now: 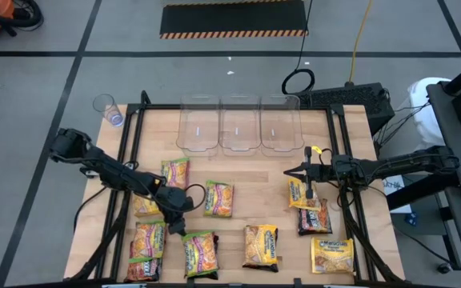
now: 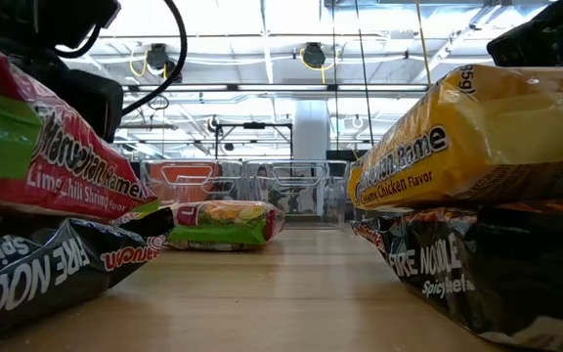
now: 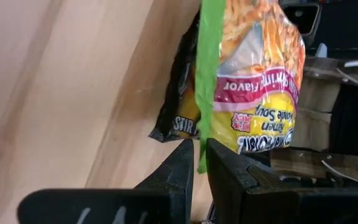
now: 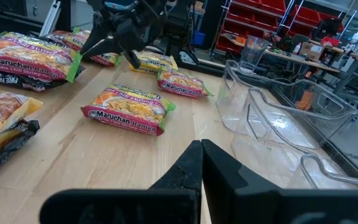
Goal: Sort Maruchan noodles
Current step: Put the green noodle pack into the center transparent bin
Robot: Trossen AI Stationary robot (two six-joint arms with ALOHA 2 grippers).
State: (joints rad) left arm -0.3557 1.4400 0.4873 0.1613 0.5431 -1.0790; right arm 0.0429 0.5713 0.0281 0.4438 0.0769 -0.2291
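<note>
High view: three clear bins (image 1: 239,128) are seen side by side at the far edge of the table (image 1: 250,182), and all three appear empty, so sorting is judged barely begun, if at all. Twelve or so packets are counted on the table, none binned. On the left side lie a green-edged packet (image 1: 175,172), another (image 1: 218,198) just beside the left hand (image 1: 176,222), a yellow one (image 1: 144,206) partly hidden under the arm, a red-and-green packet (image 1: 146,250) at the near left corner and a green-edged one (image 1: 201,253) next to it. An orange packet (image 1: 262,245) is seen near the middle front. On the right, a yellow packet (image 1: 303,194) lies under the right hand (image 1: 308,190), overlapping a dark packet (image 1: 314,216), with another yellow one (image 1: 332,254) at the near right. In the left wrist view the left hand is seen pinched on the green edge of a packet (image 3: 253,81), which lies on top of a dark packet (image 3: 179,106); this is taken as a pick in progress. The right hand is seen closed and empty in its wrist view, hanging just over the yellow packet, well short of the bins (image 4: 278,118). Every packet is judged left to be moved; which colour goes to which bin cannot be told.
</note>
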